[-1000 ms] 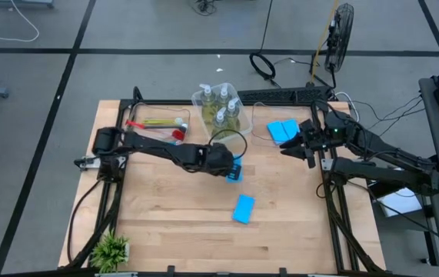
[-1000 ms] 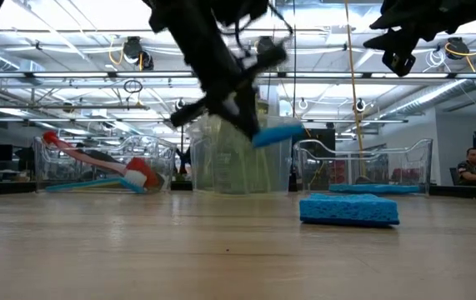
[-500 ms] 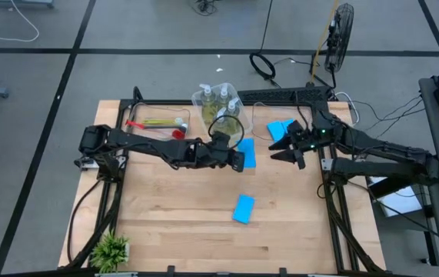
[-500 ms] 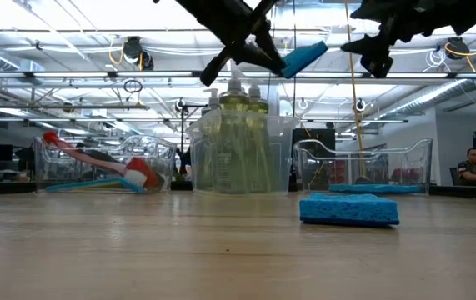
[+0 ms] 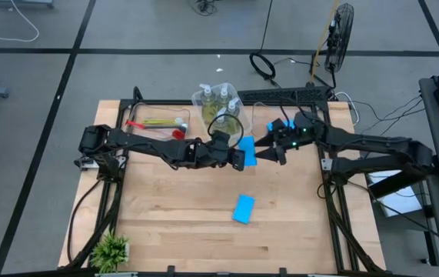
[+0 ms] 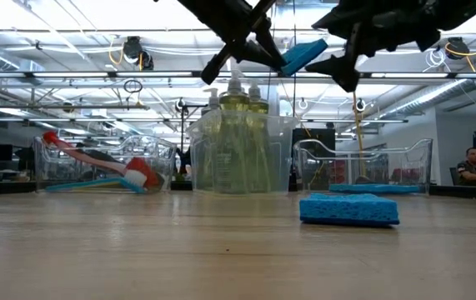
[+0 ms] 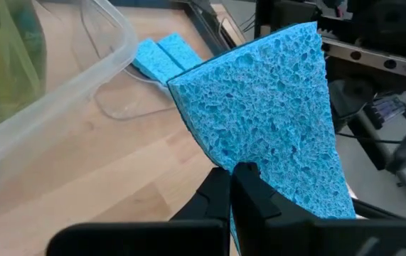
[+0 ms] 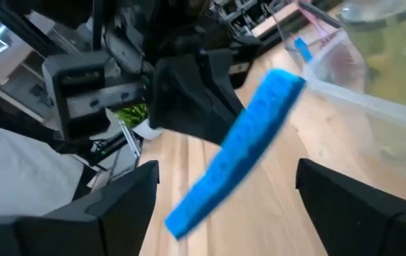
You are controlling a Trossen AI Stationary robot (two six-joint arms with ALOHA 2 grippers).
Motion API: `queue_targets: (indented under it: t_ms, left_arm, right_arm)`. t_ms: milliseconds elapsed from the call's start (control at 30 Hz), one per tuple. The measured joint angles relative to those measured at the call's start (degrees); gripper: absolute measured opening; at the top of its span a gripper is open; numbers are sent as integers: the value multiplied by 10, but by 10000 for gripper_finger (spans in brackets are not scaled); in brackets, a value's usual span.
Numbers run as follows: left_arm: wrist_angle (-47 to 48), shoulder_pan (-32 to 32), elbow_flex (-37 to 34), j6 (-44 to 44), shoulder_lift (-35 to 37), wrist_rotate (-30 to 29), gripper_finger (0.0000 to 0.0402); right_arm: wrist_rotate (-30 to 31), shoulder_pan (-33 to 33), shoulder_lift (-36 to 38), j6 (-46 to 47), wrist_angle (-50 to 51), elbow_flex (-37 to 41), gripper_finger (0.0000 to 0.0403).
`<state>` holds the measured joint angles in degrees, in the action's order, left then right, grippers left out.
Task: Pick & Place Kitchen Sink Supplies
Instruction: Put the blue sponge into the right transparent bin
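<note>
Right hand (image 5: 271, 148) has closed in, fingers wide, just beside the sponge (image 5: 246, 151) the left hand (image 5: 238, 156) grips aloft; looks like a handover.

A porous, rough blue sponge (image 7: 274, 114), clear glossy plastic bin (image 7: 60, 78), pale wood table (image 5: 181, 215).

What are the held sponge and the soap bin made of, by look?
Held sponge: looks like open-cell foam, matte bright blue; its face is pitted with irregular pores, and the left gripper pinches it. Soap bin: apparently clear, glossy plastic; the bottles show through its walls.
</note>
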<state>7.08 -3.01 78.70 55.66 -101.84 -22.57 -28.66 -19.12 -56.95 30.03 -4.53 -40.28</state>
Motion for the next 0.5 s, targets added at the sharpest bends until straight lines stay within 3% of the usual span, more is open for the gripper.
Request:
queue_targets:
  t_ms: [300, 500]
  left_arm:
    - [5, 0, 0, -1, 0, 0, 0]
    - [14, 0, 0, -1, 0, 0, 0]
  right_arm:
    - [7, 9, -59, 34, -71, 0, 310]
    - [22, 9, -75, 38, -79, 0, 262]
